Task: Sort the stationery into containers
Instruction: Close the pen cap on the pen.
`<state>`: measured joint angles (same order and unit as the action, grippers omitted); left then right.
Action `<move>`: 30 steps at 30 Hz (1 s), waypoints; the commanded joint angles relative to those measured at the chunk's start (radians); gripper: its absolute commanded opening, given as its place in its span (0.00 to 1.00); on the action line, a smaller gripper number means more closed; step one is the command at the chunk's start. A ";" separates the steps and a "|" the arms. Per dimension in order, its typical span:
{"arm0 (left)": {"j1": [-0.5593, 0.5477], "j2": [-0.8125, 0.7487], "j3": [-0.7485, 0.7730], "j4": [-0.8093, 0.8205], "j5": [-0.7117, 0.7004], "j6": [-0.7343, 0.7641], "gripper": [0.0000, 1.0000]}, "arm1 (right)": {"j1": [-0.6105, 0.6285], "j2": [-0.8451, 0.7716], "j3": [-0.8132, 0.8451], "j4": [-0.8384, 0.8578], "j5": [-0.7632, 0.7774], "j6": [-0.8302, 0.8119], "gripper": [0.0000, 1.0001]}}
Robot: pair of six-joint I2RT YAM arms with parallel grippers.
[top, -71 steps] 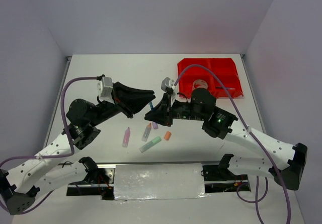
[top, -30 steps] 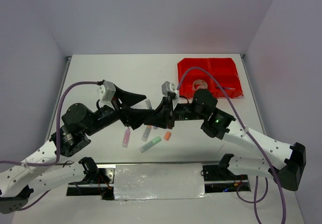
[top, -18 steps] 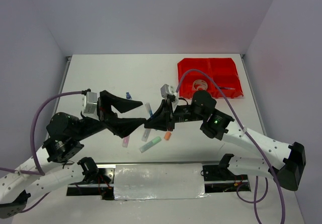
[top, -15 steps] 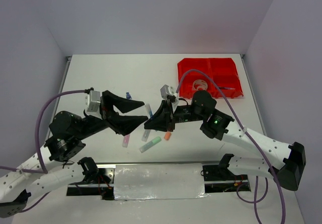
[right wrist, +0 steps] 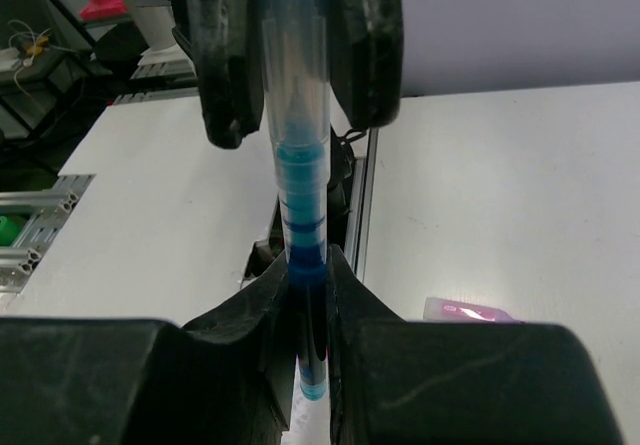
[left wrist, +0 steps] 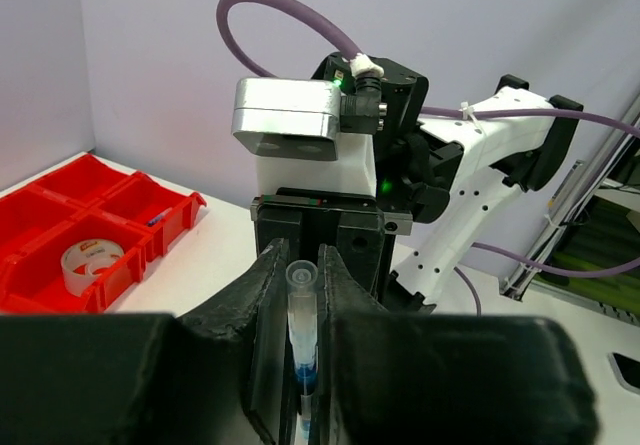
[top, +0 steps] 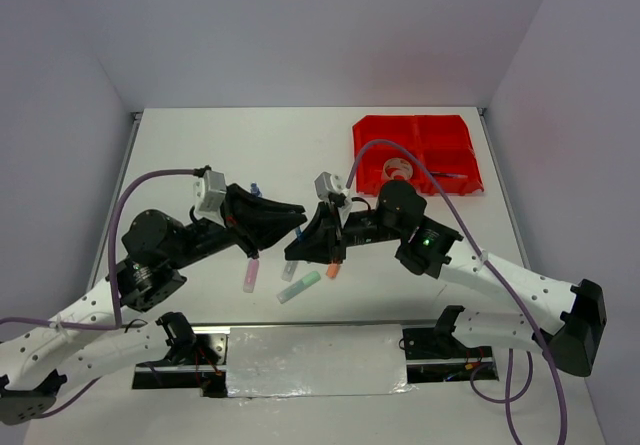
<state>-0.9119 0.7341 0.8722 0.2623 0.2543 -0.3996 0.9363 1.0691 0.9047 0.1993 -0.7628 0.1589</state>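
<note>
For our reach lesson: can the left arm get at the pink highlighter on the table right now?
Probably not at once: the left gripper looks shut on the blue pen that the right gripper also grips. The pink highlighter lies near, uncovered.

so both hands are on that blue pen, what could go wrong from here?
1. The left hand and right hand both look clamped on the blue pen, held off the table. If either pulls before the other lets go, the pen could bend, slip or twist out.
2. A dropped pen would likely land among the pink highlighter and green highlighter below, far from the red bins, costing a regrasp.
</note>
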 commanded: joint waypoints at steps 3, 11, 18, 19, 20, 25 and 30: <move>0.004 0.016 -0.001 0.075 0.040 -0.027 0.00 | 0.009 0.003 0.059 0.020 0.055 -0.021 0.00; 0.004 0.045 -0.222 0.127 0.057 -0.088 0.00 | 0.001 0.026 0.315 -0.080 0.223 -0.047 0.00; -0.021 0.126 -0.495 0.385 0.106 -0.214 0.00 | -0.040 0.147 0.653 -0.161 0.240 -0.010 0.00; -0.028 0.136 -0.534 0.406 0.102 -0.226 0.00 | -0.044 0.163 0.683 -0.179 0.241 -0.007 0.00; -0.051 0.143 -0.551 0.443 0.096 -0.229 0.00 | -0.047 0.172 0.701 -0.181 0.241 0.004 0.00; -0.091 0.209 -0.564 0.456 0.089 -0.219 0.00 | -0.057 0.186 0.665 -0.130 0.212 0.045 0.00; -0.091 0.053 -0.353 0.052 -0.137 -0.105 0.00 | -0.057 0.121 0.392 -0.093 0.149 0.004 0.00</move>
<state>-0.9268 0.7860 0.5003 1.0046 -0.0582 -0.5793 0.9092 1.2472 1.3228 -0.4358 -0.6632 0.1192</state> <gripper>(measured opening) 0.235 0.187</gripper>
